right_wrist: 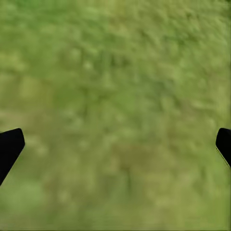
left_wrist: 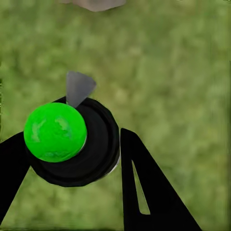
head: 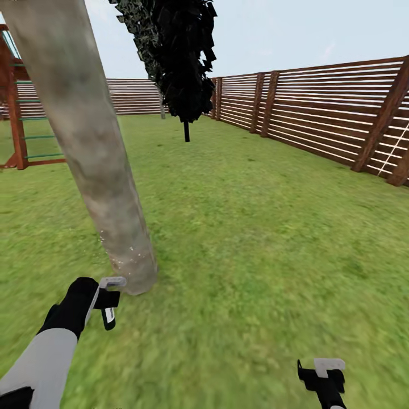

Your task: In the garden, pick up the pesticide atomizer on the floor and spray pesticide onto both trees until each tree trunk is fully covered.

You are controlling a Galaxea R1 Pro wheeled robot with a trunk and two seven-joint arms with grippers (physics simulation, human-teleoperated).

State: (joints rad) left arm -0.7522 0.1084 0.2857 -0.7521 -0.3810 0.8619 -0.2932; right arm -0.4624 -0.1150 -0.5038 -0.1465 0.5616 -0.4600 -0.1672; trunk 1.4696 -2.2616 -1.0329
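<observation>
Our left gripper [head: 108, 304], clamped around the pesticide atomizer [left_wrist: 72, 142], sits just beside the base of the upright tree trunk [head: 91, 147], which rises ahead of its nozzle, while our right gripper [head: 322, 376] hangs spread wide and empty over grass.

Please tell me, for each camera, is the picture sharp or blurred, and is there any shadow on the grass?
Head view: the tree trunk and fence are fairly crisp, the near lawn smeared, no cast shadows. Left wrist view: the atomizer is sharp, the grass behind soft. Right wrist view: grass blurred throughout, evenly lit.
</observation>
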